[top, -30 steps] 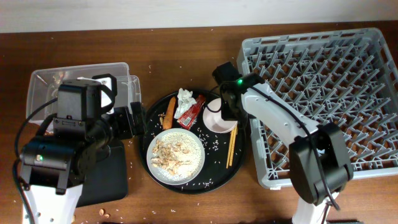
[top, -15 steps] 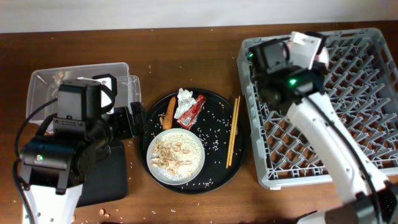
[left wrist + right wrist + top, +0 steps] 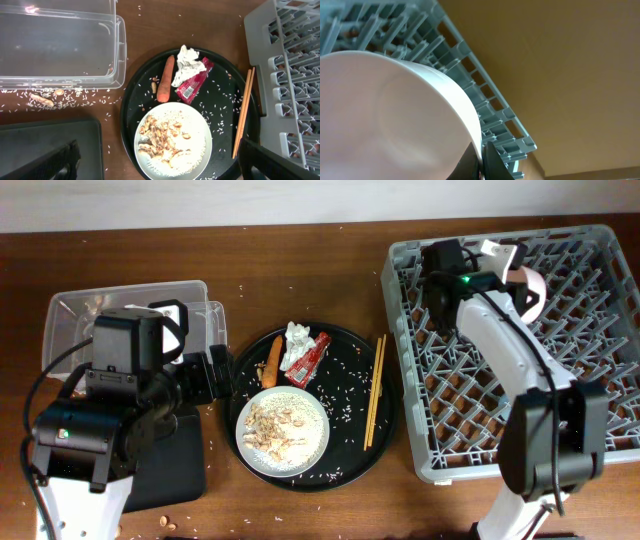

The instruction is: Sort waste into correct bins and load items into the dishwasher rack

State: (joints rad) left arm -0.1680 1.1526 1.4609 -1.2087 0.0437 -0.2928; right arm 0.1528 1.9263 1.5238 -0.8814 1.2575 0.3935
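My right gripper (image 3: 512, 275) is shut on the rim of the white-pink bowl (image 3: 530, 290) and holds it tilted over the back of the dishwasher rack (image 3: 560, 380). The right wrist view shows the fingers (image 3: 482, 162) pinching the bowl (image 3: 395, 115). My left gripper (image 3: 210, 375) is open and empty, left of the plate (image 3: 282, 431) that carries beige scraps. The chopsticks (image 3: 374, 390), carrot (image 3: 272, 360), tissue (image 3: 297, 340) and red wrapper (image 3: 311, 355) lie on the round tray. The clear tub (image 3: 120, 315) and flat black tray (image 3: 175, 460) are at the left. The blue cup is out of view.
The large round black tray (image 3: 345, 450) sits between the bins and the rack, strewn with rice grains. Loose rice and a beige scrap (image 3: 42, 100) lie on the wooden table in front of the tub. The rack's upright pegs (image 3: 470, 85) are close beside the bowl.
My right gripper has lifted the bowl off the round tray and carried it up and right to the back of the rack. The left arm has not moved.
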